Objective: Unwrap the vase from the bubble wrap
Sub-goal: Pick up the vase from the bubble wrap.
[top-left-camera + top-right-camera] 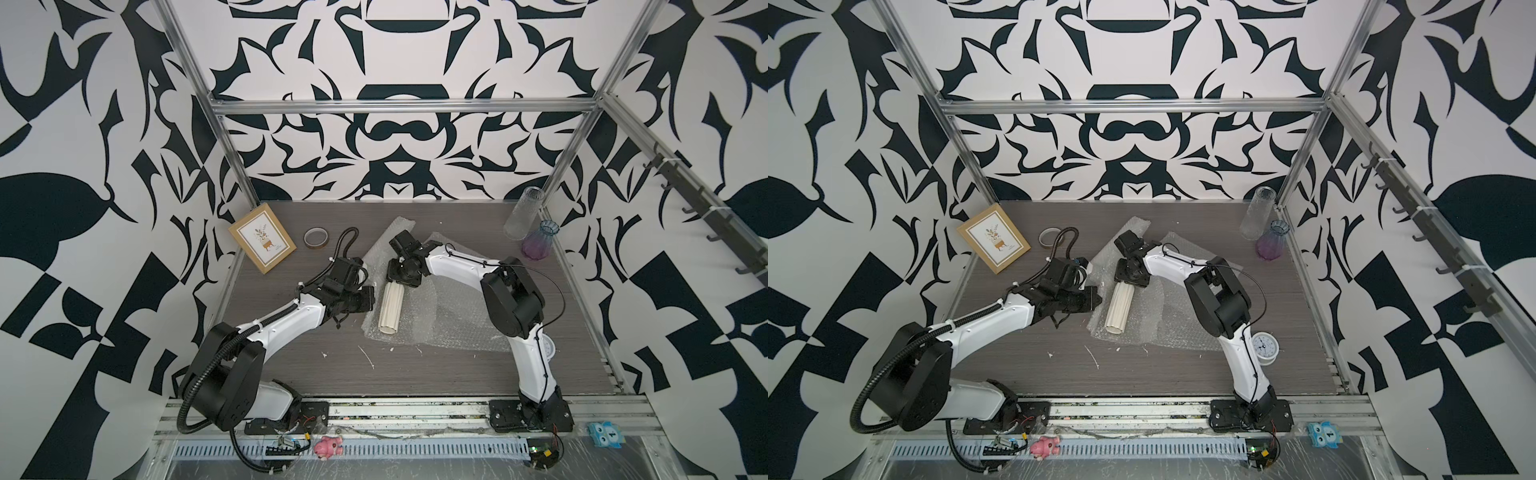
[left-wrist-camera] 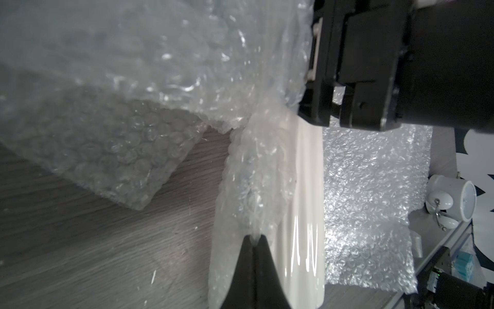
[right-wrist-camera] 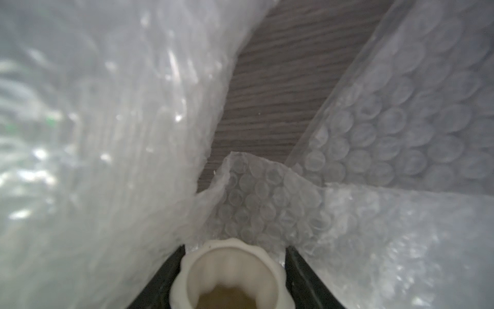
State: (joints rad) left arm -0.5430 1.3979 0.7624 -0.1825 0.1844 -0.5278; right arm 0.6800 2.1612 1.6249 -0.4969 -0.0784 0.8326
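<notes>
Plainly, most of the job is done. The vase [image 1: 390,309], cream and ribbed, lies on its side in the middle of the table [image 1: 291,361]. In both top views its upper side is bare from end to end. The bubble wrap [image 1: 440,320] is spread open beneath it and out toward the right arm, with more crumpled sheets behind it toward the back wall.

The right gripper [image 3: 232,254] has a finger on either side of the vase's open mouth and is closed partway on it, so it holds the vase by its far end. The left gripper [image 2: 254,238] is pinched tight on a fold of the wrap. The left wrist view shows that fold running as a crinkled strip along one flank of the vase, touching it, while the other flank shines bare.

By my judgement, two things are left. That last strip has to be drawn off the side, and the vase has to be brought clear of the sheet under it. With one arm steadying the vase and the other gripping the plastic, the two need to move apart. Whether any wrap is caught beneath the vase I cannot tell.
</notes>
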